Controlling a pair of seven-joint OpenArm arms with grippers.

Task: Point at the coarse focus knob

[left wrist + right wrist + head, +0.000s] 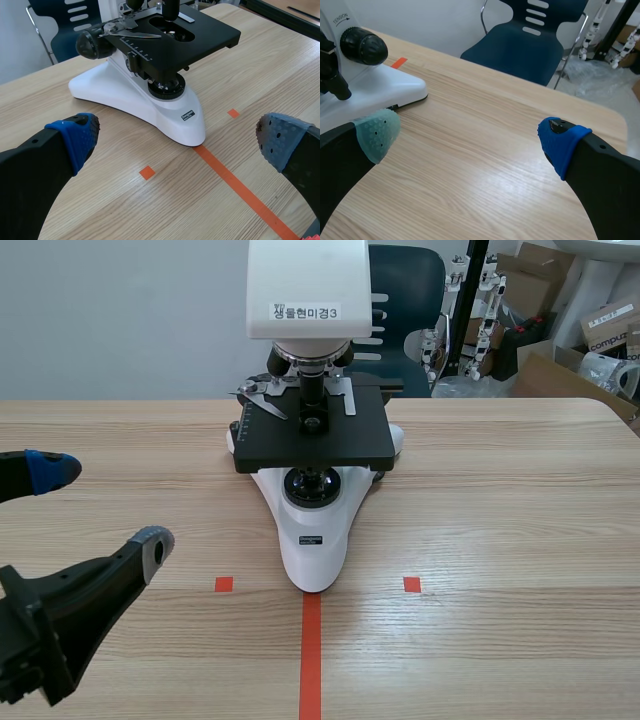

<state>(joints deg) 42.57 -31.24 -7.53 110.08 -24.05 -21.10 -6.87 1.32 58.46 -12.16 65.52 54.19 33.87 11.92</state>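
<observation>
Black left fingers (150,545) gape wide, empty, well short of the microscope (312,530) — the pointing looks barely begun. The coarse focus knob (92,44) juts from the microscope's flank, low behind its stage, untouched. The right fingers (375,132) — beside the microscope's far flank — also spread, holding nothing.

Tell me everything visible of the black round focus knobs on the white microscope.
Two black round focus knobs show, one on each side of the white microscope, on its body near the black stage. Both look like matte plastic and stick out sideways. TENSION is printed beside the one in the right wrist view. Nothing touches them; the open left gripper and right gripper are apart.
</observation>
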